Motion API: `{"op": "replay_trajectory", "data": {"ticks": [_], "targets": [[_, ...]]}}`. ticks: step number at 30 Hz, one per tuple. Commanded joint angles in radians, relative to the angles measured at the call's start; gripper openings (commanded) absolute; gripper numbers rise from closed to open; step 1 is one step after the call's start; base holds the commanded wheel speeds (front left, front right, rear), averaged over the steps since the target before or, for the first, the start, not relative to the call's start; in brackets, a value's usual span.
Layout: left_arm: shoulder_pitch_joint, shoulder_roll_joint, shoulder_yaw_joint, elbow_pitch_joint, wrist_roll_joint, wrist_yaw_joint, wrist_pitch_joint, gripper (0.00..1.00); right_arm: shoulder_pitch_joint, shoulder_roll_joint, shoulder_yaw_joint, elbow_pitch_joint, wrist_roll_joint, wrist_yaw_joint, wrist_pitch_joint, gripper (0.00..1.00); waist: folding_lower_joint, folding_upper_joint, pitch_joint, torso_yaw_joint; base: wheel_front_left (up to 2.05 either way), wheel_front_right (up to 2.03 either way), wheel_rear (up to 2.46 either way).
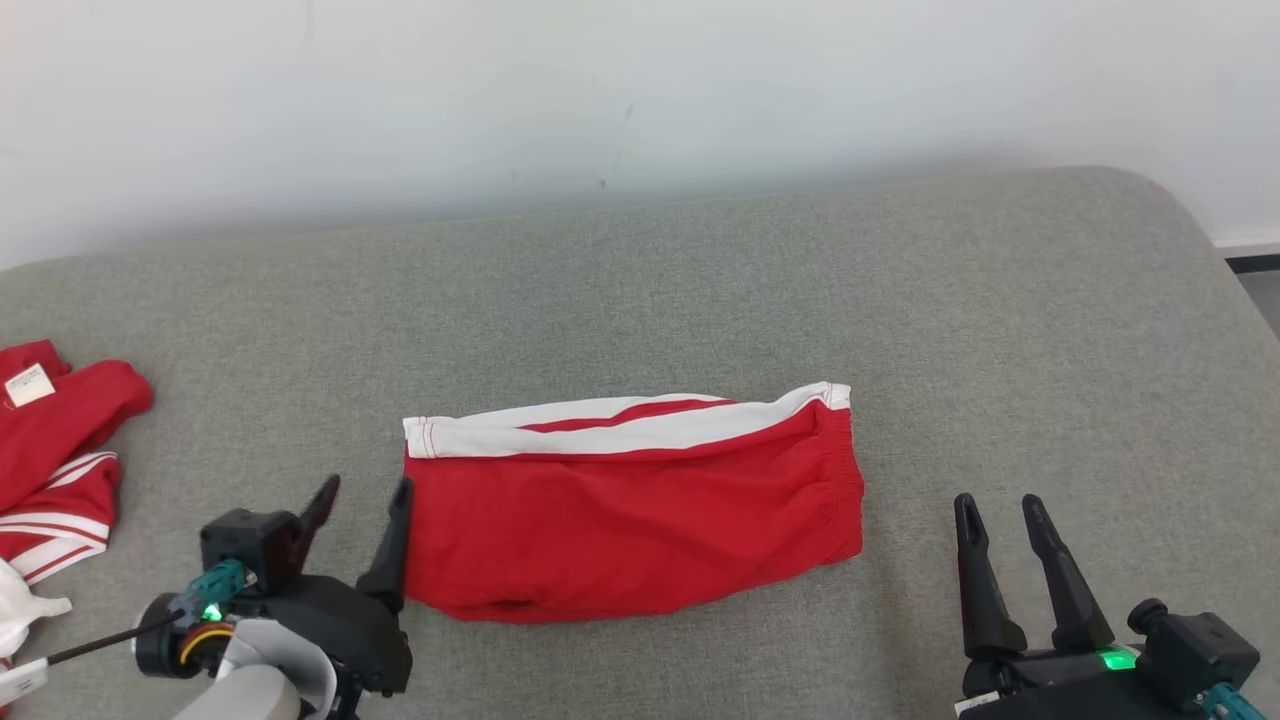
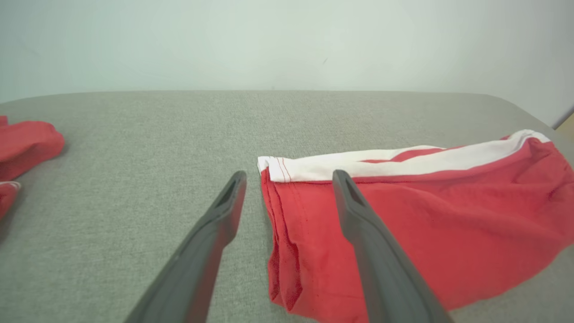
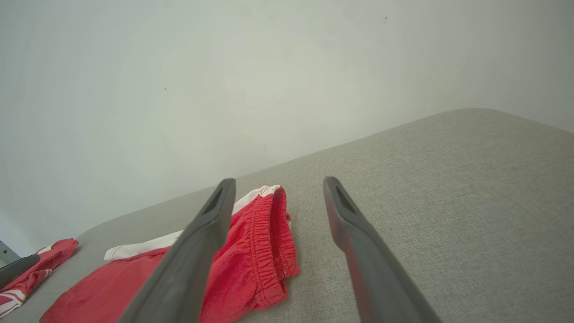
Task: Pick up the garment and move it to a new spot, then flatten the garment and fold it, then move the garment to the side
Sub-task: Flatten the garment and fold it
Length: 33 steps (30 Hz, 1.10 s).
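Fingers [image 1: 392, 545] of left gripper [image 1: 366, 487] spread beside folded garment [image 1: 630, 520], right gripper [image 1: 997, 502] spread too, well apart

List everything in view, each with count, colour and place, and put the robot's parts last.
folded garment: one, red with white stripes along its far edge, middle of the cushion
other garments: a heap, count unclear, red and white, at the cushion's far left edge
cushion: one, grey fabric, under everything
wall: one, white, behind the cushion
left gripper: one, dark, open, at the folded garment's left edge
right gripper: one, dark, open, to the right of the folded garment, apart from it
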Motion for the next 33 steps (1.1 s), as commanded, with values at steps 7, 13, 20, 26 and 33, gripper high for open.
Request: {"op": "replay_trajectory", "data": {"ticks": [7, 13, 20, 26, 33], "targets": [[0.088, -0.039, 0.225, -0.128, 0.231, 0.059, -0.018, 1.00, -0.015, -0.002, -0.014, -0.012, -0.017, 0.001, 0.000, 1.00, 0.0000, 0.0001, -0.018, 0.017, 0.00, 0.00, 0.00], [0.199, -0.072, 0.398, -0.227, 0.413, 0.034, -0.019, 1.00, -0.008, 0.006, -0.026, -0.009, -0.022, 0.001, 0.000, 1.00, 0.0000, 0.0001, -0.038, 0.033, 0.00, 0.00, 0.00], [0.319, -0.138, 0.581, -0.294, 0.579, -0.013, -0.019, 1.00, -0.006, 0.014, -0.035, -0.006, -0.025, 0.001, 0.000, 1.00, 0.0000, 0.0001, -0.047, 0.044, 0.00, 0.00, 0.00], [0.414, -0.169, 0.659, -0.282, 0.688, -0.059, -0.019, 1.00, 0.001, 0.016, -0.041, 0.008, -0.027, 0.001, 0.000, 1.00, 0.0000, 0.0001, -0.056, 0.047, 0.00, 0.00, 0.00], [0.495, -0.208, 0.726, -0.278, 0.724, -0.081, -0.019, 1.00, 0.011, 0.019, -0.048, 0.028, -0.046, 0.001, 0.000, 1.00, 0.0000, 0.0001, -0.074, 0.048, 0.00, 0.00, 0.00]]}}
